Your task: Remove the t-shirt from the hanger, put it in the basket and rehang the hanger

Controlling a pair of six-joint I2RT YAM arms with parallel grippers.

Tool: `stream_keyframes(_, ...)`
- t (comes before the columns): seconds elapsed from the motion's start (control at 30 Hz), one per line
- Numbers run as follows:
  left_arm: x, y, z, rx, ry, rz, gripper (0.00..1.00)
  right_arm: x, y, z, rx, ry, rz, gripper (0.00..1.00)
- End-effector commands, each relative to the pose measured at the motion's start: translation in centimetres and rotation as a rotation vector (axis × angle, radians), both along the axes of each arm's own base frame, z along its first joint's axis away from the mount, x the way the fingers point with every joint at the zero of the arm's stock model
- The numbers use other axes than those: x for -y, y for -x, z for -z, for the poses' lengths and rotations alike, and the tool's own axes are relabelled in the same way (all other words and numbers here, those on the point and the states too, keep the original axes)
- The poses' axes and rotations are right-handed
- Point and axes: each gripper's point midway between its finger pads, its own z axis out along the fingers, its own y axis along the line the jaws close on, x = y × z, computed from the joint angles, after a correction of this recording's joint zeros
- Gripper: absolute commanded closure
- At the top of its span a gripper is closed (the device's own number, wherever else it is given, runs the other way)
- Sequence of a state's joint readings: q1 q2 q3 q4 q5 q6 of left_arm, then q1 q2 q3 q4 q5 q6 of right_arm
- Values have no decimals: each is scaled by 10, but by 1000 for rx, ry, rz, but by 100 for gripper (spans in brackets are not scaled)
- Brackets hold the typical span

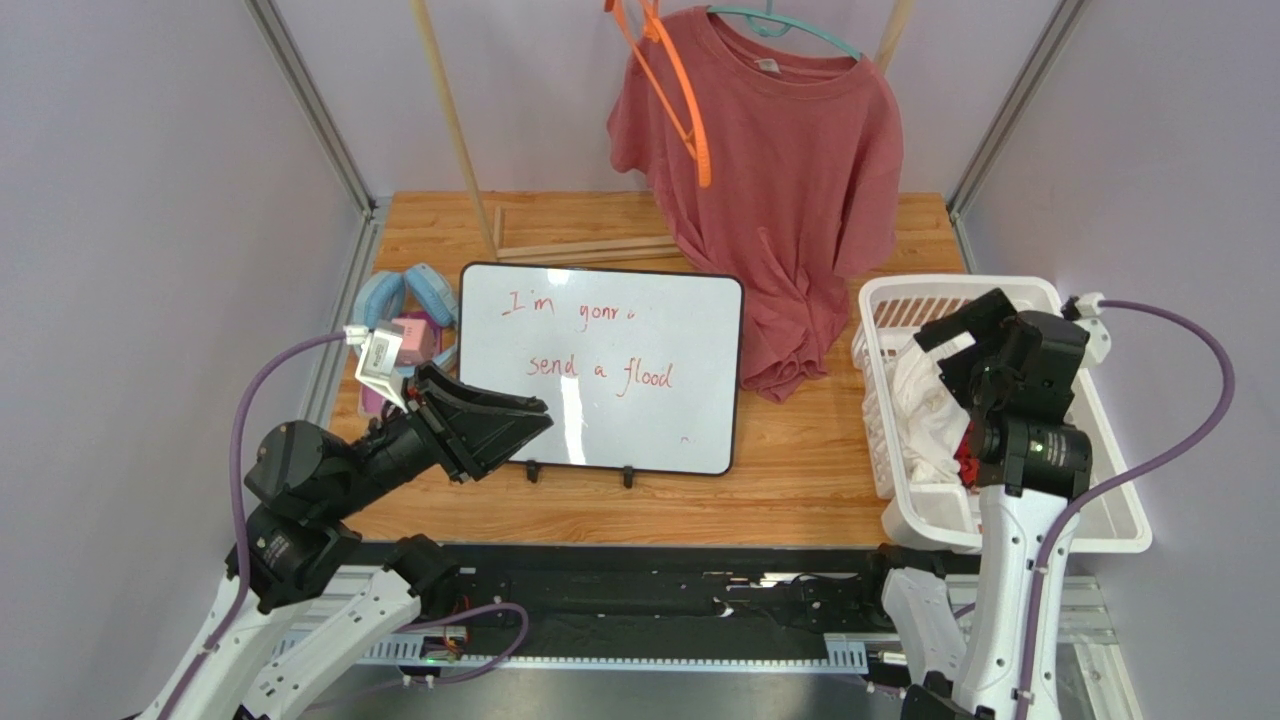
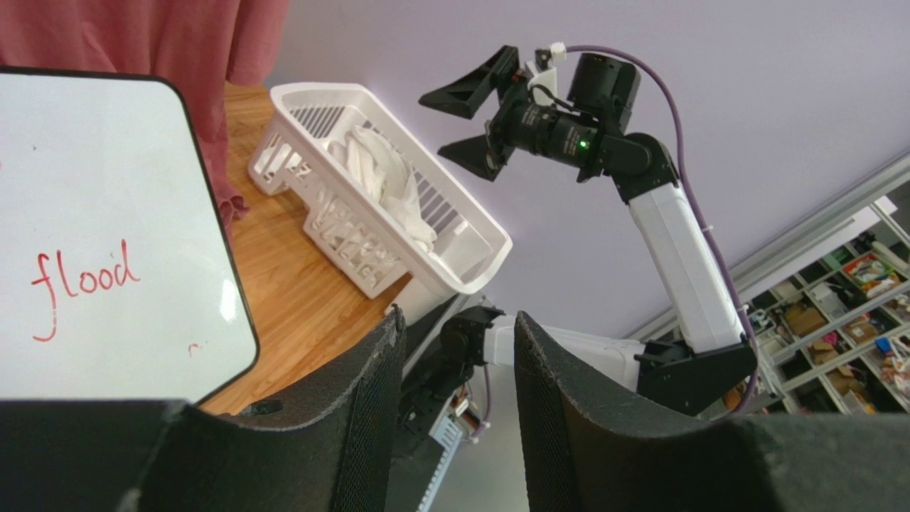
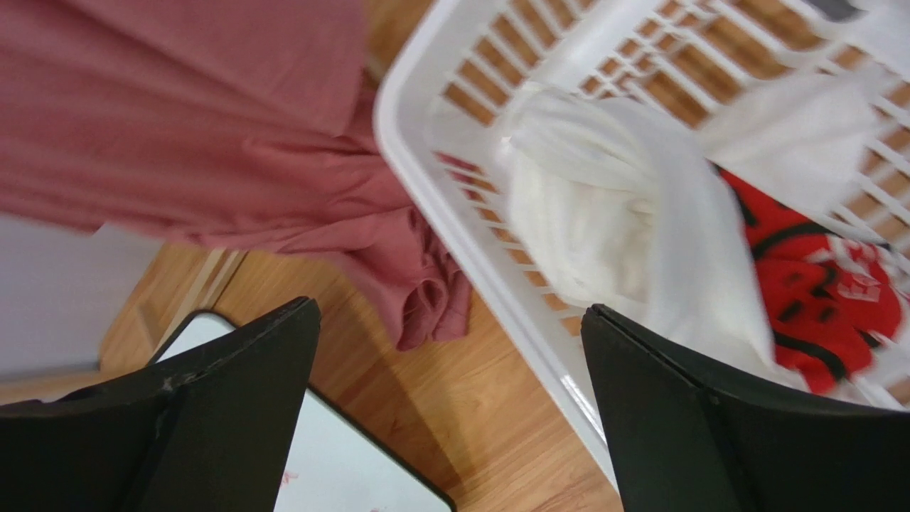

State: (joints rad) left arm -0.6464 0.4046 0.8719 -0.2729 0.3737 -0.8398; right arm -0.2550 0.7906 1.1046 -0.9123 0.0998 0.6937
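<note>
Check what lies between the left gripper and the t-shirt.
The whiteboard sits on the table directly between the left gripper and the hanging t-shirt. Nothing else visible blocks that path.

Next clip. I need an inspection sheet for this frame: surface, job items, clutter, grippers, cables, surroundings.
Surface: wooden table, no spills seen.
Job's things: red t-shirt hangs on the teal hanger, hem bunched on the table beside the basket; not yet removed.
Clutter: whiteboard with red writing; orange hanger at the shirt's shoulder; white basket holding white cloth and a red garment; blue and pink items; wooden slats.
Grippers: left gripper open, empty, by the whiteboard; right gripper open, empty, over the basket.
Cables: left cable and right cable, purple, loop free.
Surroundings: pale walls, metal frame posts.
</note>
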Motion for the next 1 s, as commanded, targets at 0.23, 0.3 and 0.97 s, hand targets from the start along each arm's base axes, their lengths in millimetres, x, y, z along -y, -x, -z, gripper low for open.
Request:
stream_keyframes(0.23, -2, -3, 16, -33, -33, -24, 52, -82, -83, -143, 648, 299, -707, 0)
stream_keyframes(0.3, -3, -3, 18, -41, -45, -22, 52, -72, -108, -145, 630, 321, -686, 1)
stream_keyframes(0.97, 3, -17, 24, -113, -101, -48, 53, -109, -280, -217, 805, 845, -893, 2)
